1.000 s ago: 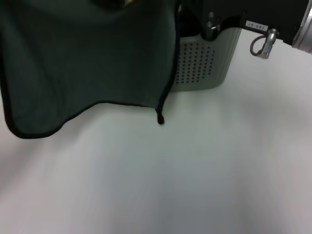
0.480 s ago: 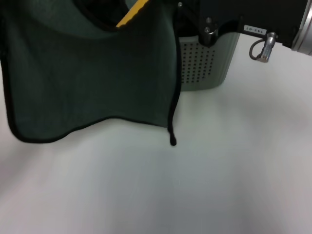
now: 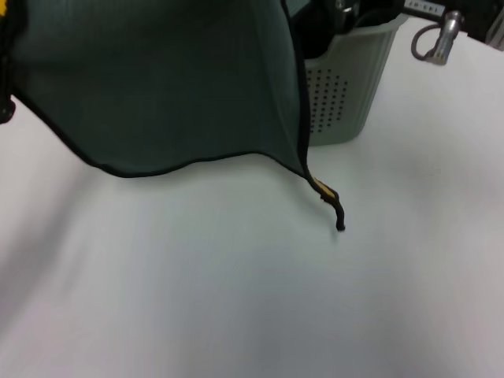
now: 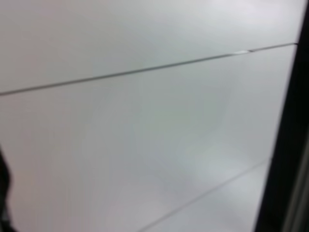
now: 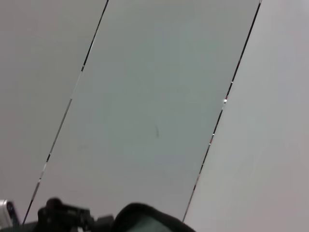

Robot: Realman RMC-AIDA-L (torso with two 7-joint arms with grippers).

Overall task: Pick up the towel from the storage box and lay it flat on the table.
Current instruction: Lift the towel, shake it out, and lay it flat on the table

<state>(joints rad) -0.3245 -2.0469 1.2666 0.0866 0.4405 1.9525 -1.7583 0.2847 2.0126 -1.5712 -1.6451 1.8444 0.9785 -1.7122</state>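
Observation:
The towel (image 3: pixel 173 87) hangs spread in the air over the table (image 3: pixel 236 299), its dark grey-green face toward me. Its top edge runs out of the head view. A yellow sliver shows at its lower right corner (image 3: pixel 321 189), where the black piping trails down close to the table. The storage box (image 3: pixel 346 94) stands behind the towel's right edge, partly hidden. Parts of my right arm (image 3: pixel 433 24) show at the top right above the box; its gripper is hidden. A dark fold of the towel (image 5: pixel 145 220) fills the bottom of the right wrist view. My left gripper is out of view.
White table spreads in front of and to the right of the box. Both wrist views show mostly pale wall panels with thin dark seams.
The towel has swung up and toward the right. Its lower left corner rose, and the trailing corner moved right. More of the box rim shows, and the right arm sits higher in view.

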